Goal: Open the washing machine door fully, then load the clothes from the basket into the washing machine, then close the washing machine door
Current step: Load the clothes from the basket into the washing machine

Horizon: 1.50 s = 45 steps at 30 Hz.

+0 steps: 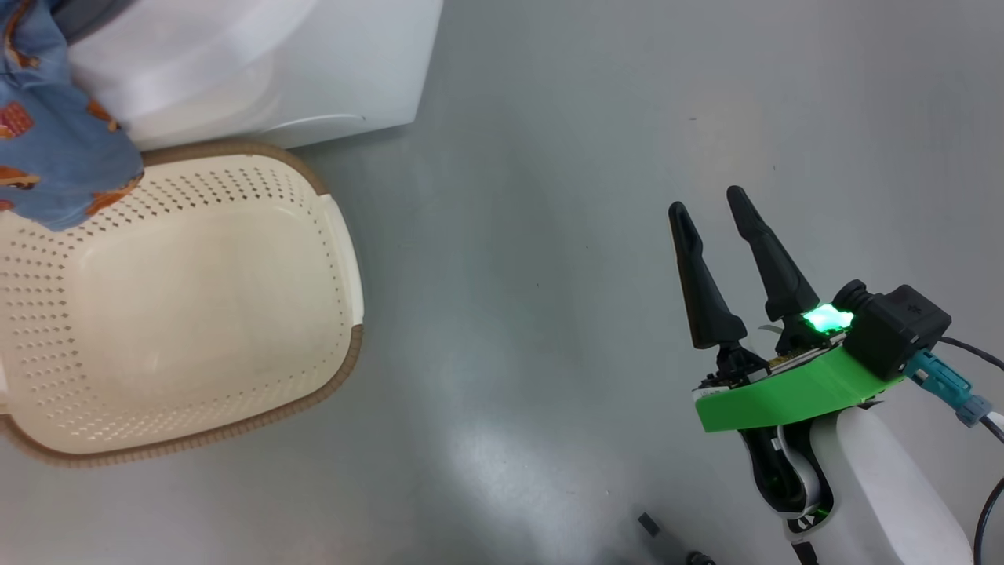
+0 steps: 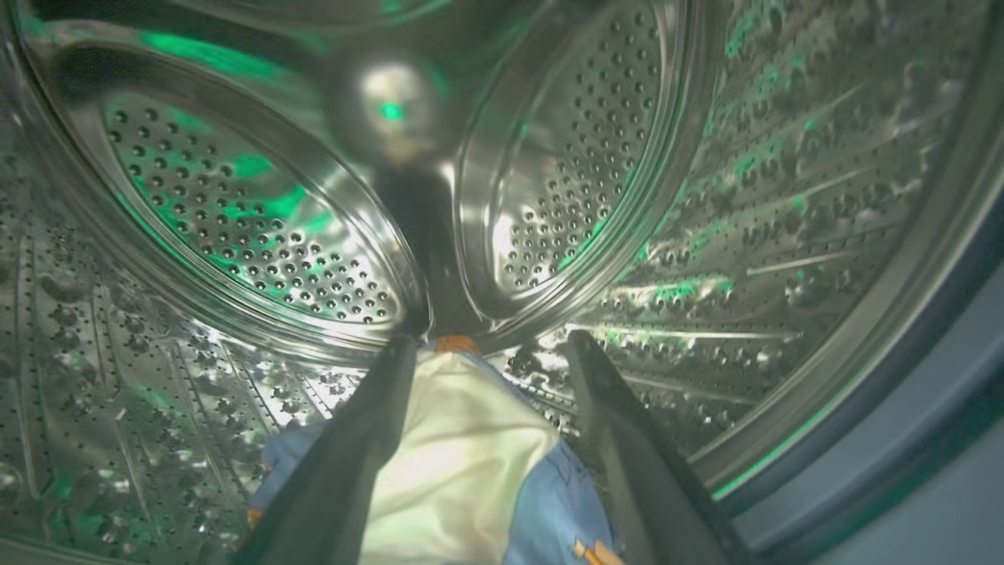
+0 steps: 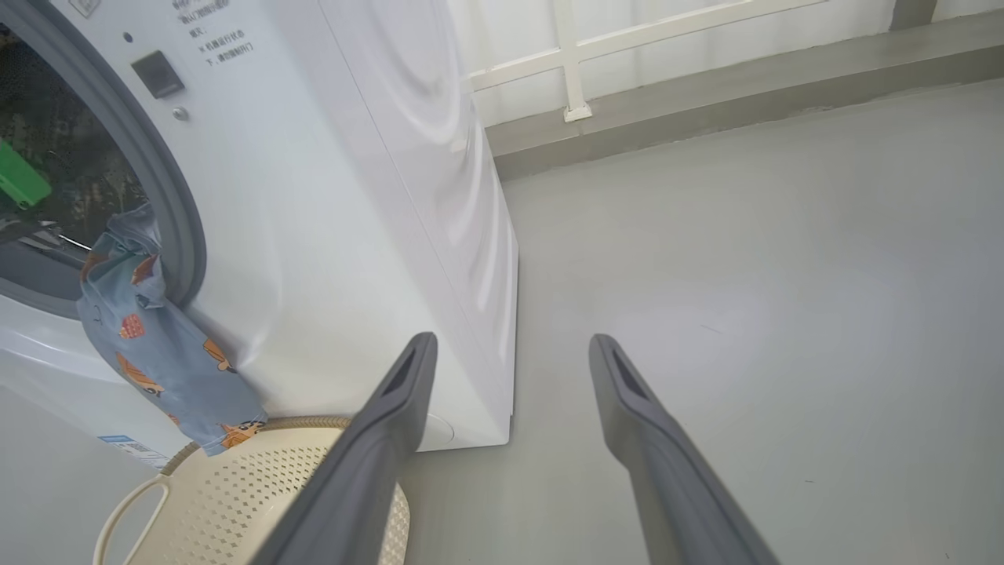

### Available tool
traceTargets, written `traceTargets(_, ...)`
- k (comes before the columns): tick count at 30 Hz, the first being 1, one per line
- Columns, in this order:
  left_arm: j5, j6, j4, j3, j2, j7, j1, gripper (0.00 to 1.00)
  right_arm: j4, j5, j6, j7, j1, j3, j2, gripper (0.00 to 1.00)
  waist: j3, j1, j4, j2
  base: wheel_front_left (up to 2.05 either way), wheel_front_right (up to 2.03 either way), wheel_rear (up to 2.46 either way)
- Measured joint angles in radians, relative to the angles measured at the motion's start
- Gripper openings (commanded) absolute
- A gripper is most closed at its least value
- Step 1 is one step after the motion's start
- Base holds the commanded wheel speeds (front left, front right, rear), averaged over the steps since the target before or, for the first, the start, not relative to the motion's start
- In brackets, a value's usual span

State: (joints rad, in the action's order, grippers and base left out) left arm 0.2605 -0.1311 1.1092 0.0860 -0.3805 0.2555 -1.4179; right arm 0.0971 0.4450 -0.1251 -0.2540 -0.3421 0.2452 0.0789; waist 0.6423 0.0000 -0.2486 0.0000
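Clothes (image 2: 463, 463): lay inside washing machine (image 3: 353, 196) drum (image 2: 235, 220), just below my left end effector (image 2: 492, 339), its fingers spread and loose; tail hung out over the machine's mouth. Right end effector (image 3: 511, 339), open, stood farther off.

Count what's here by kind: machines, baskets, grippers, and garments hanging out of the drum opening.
Washing machine: 1
Basket: 1
Garment hanging out of the opening: 1
Left gripper and right gripper: 2
Total: 5

clothes (image 1: 55, 157): light blue, orange prints | basket (image 1: 314, 235): cream, brown rim | washing machine (image 3: 353, 196): white | floor (image 1: 549, 235): grey
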Motion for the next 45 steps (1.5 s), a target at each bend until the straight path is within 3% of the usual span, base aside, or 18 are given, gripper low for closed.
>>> traceTargets(14,0.047,0.000,-0.280,-0.126,0.070,0.000,0.270,1.00,0.006,0.000,0.000,0.000,0.003,-0.025,0.021,1.00,-0.053,0.0000,0.027,0.0000,0.00,0.00,0.00)
traceTargets(25,0.030,0.000,-0.441,-0.190,0.145,0.000,0.573,1.00,0.049,0.002,0.000,0.000,0.047,-0.028,0.070,1.00,-0.167,0.0000,0.055,0.0000,0.00,0.00,0.00)
traceTargets(45,-0.025,0.000,-0.569,-0.220,0.219,0.000,1.001,1.00,0.077,0.008,0.000,0.000,0.221,-0.075,0.135,1.00,-0.420,0.0000,0.149,0.0000,0.00,0.00,0.00)
